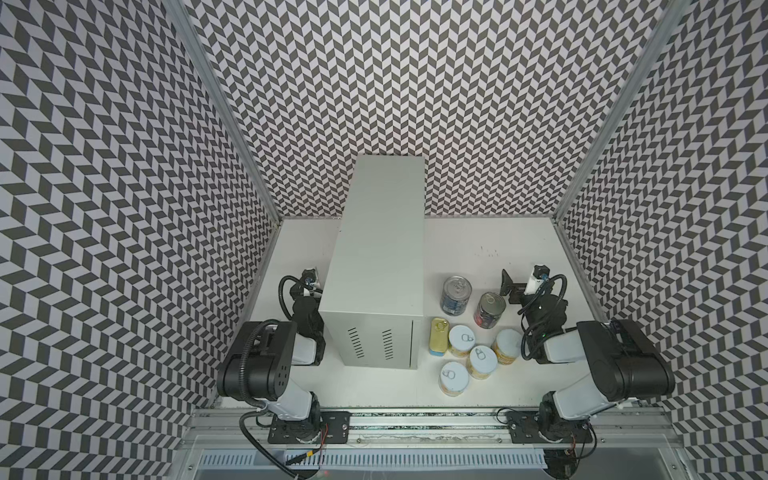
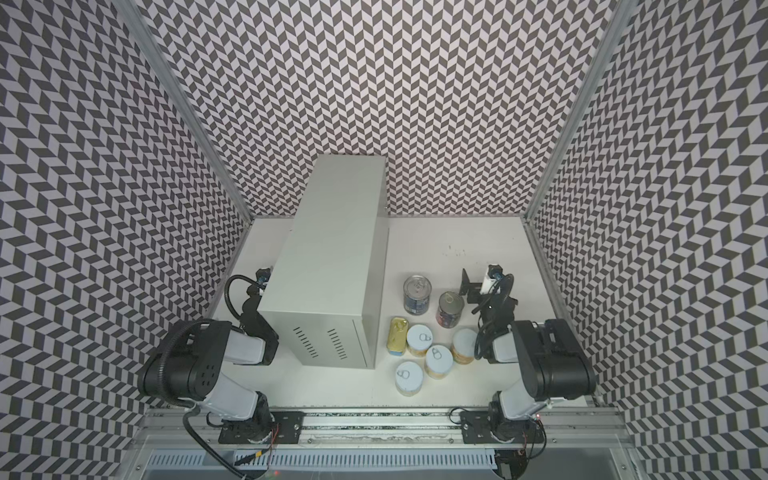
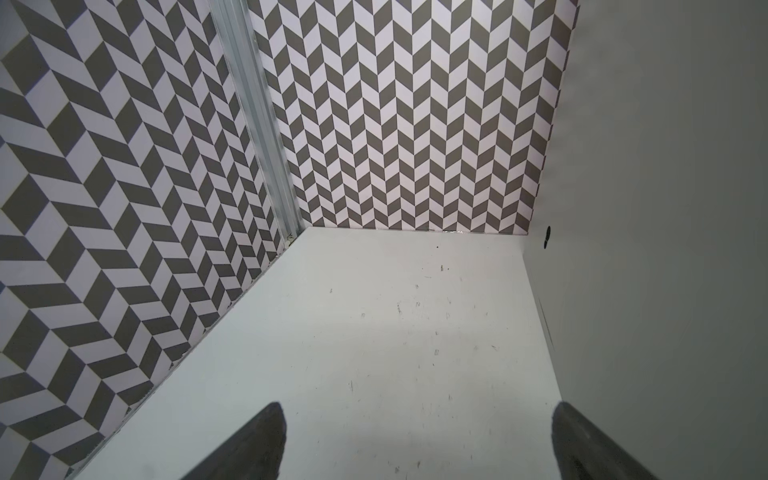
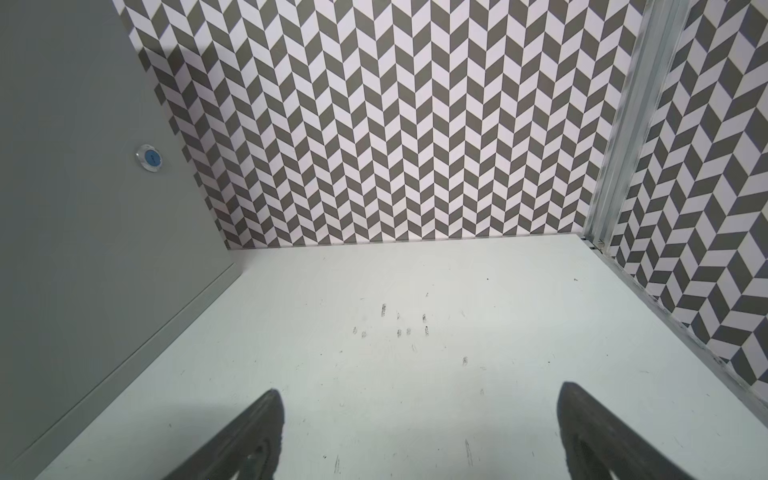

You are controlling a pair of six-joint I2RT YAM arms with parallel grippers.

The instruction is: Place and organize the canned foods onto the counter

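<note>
The counter [image 1: 374, 249] is a tall light-grey box with vent slits, and its flat top is bare in both top views. To its right, on the white table, stand several canned foods: two tall dark-labelled cans [image 1: 456, 294] [image 1: 490, 309], a gold-topped rectangular tin [image 1: 439, 336], and several short yellow cans with white lids [image 1: 481, 361]. My left gripper [image 3: 417, 419] hangs open over bare table beside the counter's left wall, holding nothing. My right gripper [image 4: 419, 411] is open and empty too. It sits just right of the tall cans [image 2: 451, 308] and faces the back wall.
Chevron-patterned walls close in the table [image 1: 478, 241] at the back and on both sides. A metal rail [image 1: 415, 419] carrying both arm bases runs along the front edge. A round blue button [image 4: 149, 158] sits on the counter's right wall.
</note>
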